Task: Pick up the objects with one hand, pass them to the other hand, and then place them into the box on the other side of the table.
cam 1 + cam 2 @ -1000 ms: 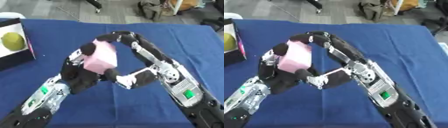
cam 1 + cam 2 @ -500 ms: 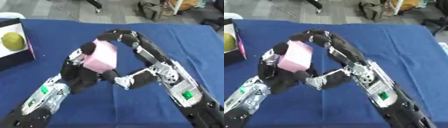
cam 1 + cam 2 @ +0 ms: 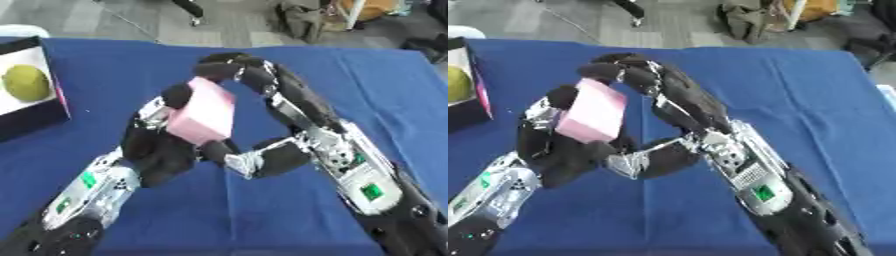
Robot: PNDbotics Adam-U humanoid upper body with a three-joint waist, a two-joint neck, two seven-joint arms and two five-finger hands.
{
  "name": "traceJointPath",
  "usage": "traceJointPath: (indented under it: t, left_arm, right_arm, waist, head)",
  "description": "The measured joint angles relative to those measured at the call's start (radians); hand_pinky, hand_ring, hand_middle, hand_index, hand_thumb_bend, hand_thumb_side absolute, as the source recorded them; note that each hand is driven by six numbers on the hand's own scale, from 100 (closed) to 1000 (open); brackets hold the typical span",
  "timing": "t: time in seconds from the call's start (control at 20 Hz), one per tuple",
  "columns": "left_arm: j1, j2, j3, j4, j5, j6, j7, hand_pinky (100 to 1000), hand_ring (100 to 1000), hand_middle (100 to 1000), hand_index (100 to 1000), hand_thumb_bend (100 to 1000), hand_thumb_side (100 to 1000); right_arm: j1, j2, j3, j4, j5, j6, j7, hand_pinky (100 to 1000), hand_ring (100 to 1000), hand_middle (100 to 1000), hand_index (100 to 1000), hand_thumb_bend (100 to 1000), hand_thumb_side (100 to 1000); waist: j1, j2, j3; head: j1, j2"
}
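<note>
A: My left hand [image 3: 162, 145] rises from the lower left, palm turned toward the middle, above the blue table [image 3: 122, 75]. Its fingers and thumb are curled round the pink block [image 3: 203, 116], one dark fingertip showing over the block's upper left edge.

B: And where does the block sit in relation to the table?

A: It is lifted clear of the cloth, tilted, held in mid-air near the centre of the view, between my two hands. Its broad pale-pink face looks toward the camera.

B: What of the other hand?

A: My right hand [image 3: 236, 70] comes in from the lower right, the forearm sloping up and to the left. Its fingers arch over the top of the block, held open just off its upper right edge; the thumb [image 3: 249, 162] reaches in lower down, just beside the block's lower corner. So only my left hand grasps the block.

B: Is the box visible?

A: Yes. A black box [image 3: 35, 112] with a white inside stands at the left edge of the table, well apart from the block. A yellow-green round fruit [image 3: 26, 82] lies in it. A pink strip runs down its near right edge
</note>
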Motion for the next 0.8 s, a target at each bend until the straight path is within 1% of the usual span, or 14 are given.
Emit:
traceJointPath:
  t: [0.5, 0.6, 0.7, 0.8]
  left_arm:
    - [0.0, 0.0, 0.0, -0.001, 0.006, -0.002, 0.006, 758, 624, 419, 470, 335, 680]
    - [0.0, 0.0, 0.0, -0.002, 0.007, -0.002, 0.006, 758, 624, 419, 469, 334, 680]
    - [0.0, 0.0, 0.0, -0.005, 0.008, -0.002, 0.006, 758, 623, 418, 468, 334, 680]
    - [0.0, 0.0, -0.001, -0.005, 0.008, -0.001, 0.006, 758, 622, 417, 467, 333, 680]
  right_arm:
    - [-0.004, 0.0, 0.002, 0.0, 0.036, 0.007, -0.025, 897, 871, 1000, 942, 270, 504]
    - [-0.004, 0.0, 0.003, 0.0, 0.047, 0.011, -0.032, 918, 897, 1000, 952, 269, 493]
    - [-0.008, 0.0, 0.005, 0.0, 0.059, 0.017, -0.042, 950, 949, 1000, 956, 261, 492]
    - [-0.011, 0.001, 0.008, 0.0, 0.069, 0.026, -0.052, 964, 978, 1000, 957, 256, 492]
  waist:
    - [0.0, 0.0, 0.002]
    - [0.0, 0.0, 0.002]
    - [0.0, 0.0, 0.002]
    - [0.0, 0.0, 0.003]
  head:
    - [0.0, 0.0]
    - [0.0, 0.0]
    - [0.0, 0.0]
    - [0.0, 0.0]
